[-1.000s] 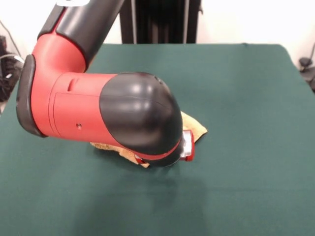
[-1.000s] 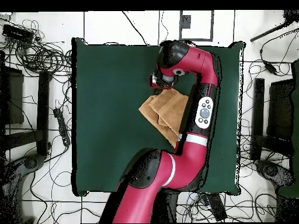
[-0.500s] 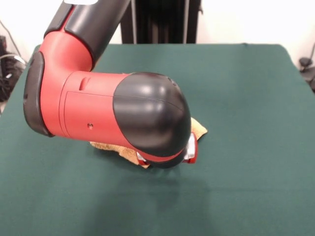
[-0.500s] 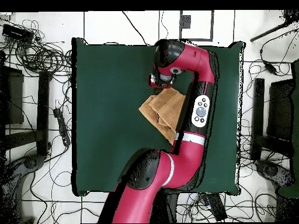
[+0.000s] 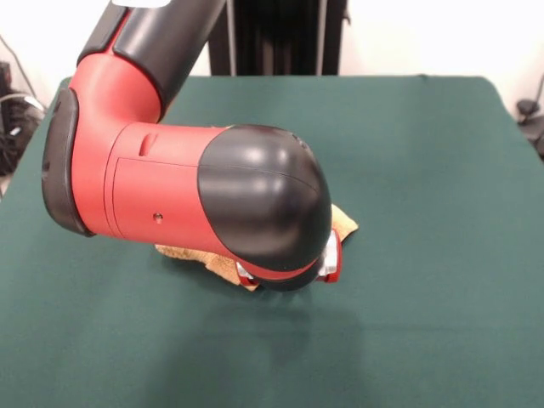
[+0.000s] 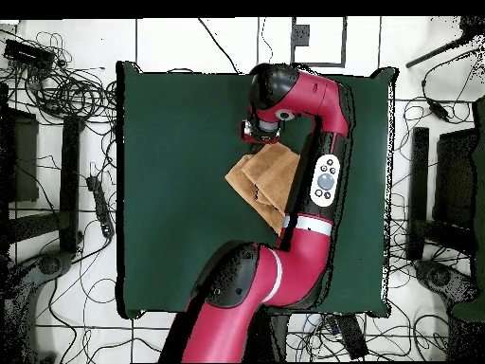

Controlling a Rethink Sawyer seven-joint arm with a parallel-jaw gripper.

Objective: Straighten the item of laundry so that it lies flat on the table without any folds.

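The item of laundry (image 6: 271, 178) is an orange-tan towel lying folded over itself near the middle of the green table (image 6: 170, 190). In the overhead view one layer overlaps another and a corner points left. From the front, only its edges (image 5: 344, 223) show, sticking out from behind the arm's big black and red wrist. The gripper (image 6: 254, 131) sits low at the towel's far corner in the overhead view. In the front view it is the red and white piece (image 5: 328, 262) under the wrist. The wrist hides how the gripper meets the cloth.
The red arm (image 6: 317, 190) lies across the table's right half in the overhead view and covers the towel's right edge. Green cloth (image 5: 425, 170) spreads on all sides of the towel. Cables and stands surround the table on the floor.
The wrist has barely moved in the front view since a second ago. The towel keeps the same folded shape.
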